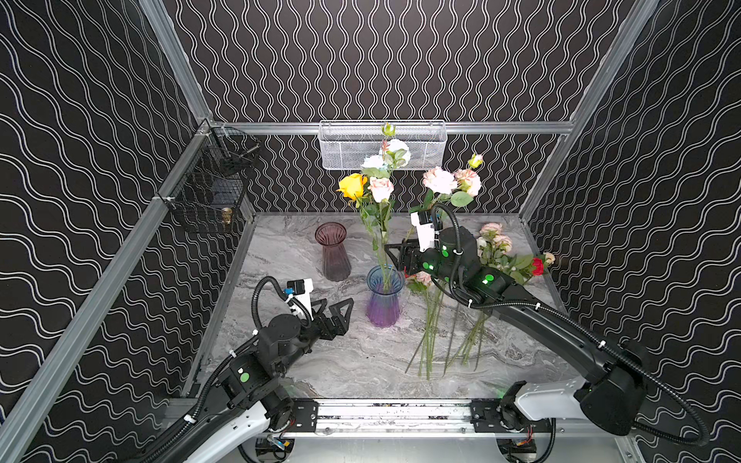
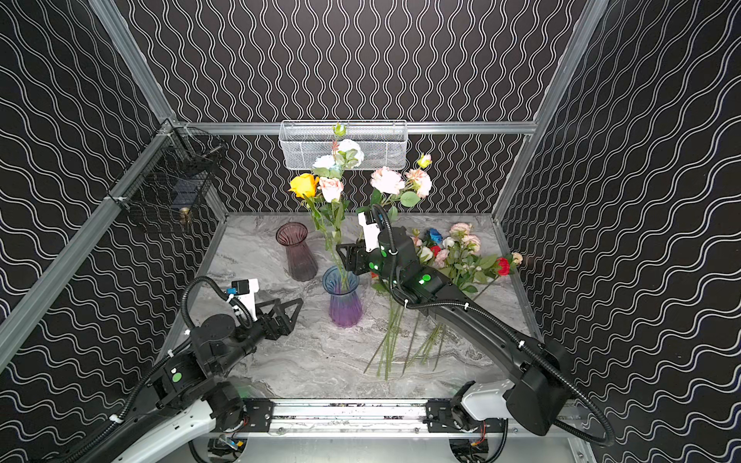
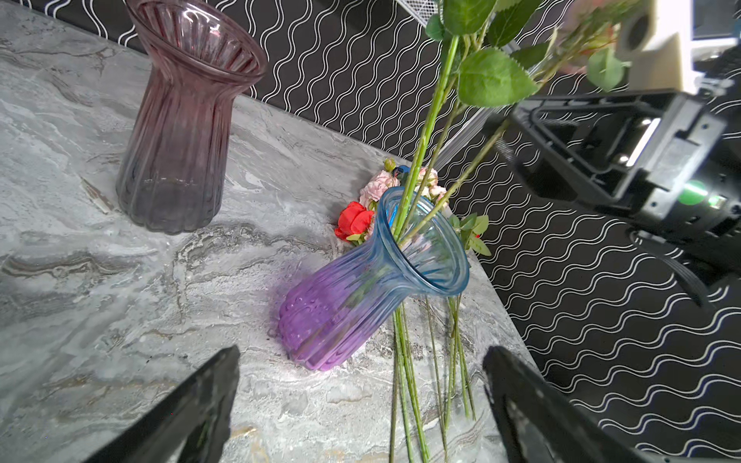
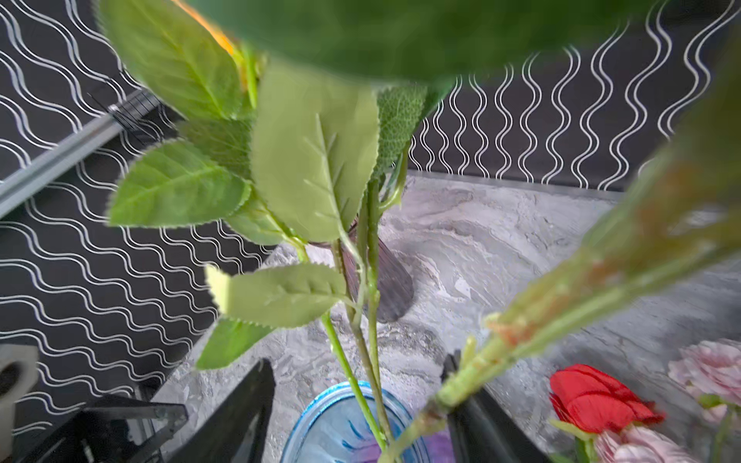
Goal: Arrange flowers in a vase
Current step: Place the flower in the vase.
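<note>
Right wrist view: right tool (image 4: 359, 362) open, flower stem (image 4: 561, 304) leaning against one finger (image 4: 477, 421), foot in vase (image 4: 320, 405). Left tool (image 3: 363, 352) open, empty. Probably releasing; next, withdraw without snagging.

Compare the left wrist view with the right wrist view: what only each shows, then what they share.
Left wrist only: the right gripper and loose stems lying on the table. Right wrist only: a black wire basket and a sliver of orange bloom. Both: the blue vase holding upright stems, a red bloom, the mauve vase.
</note>
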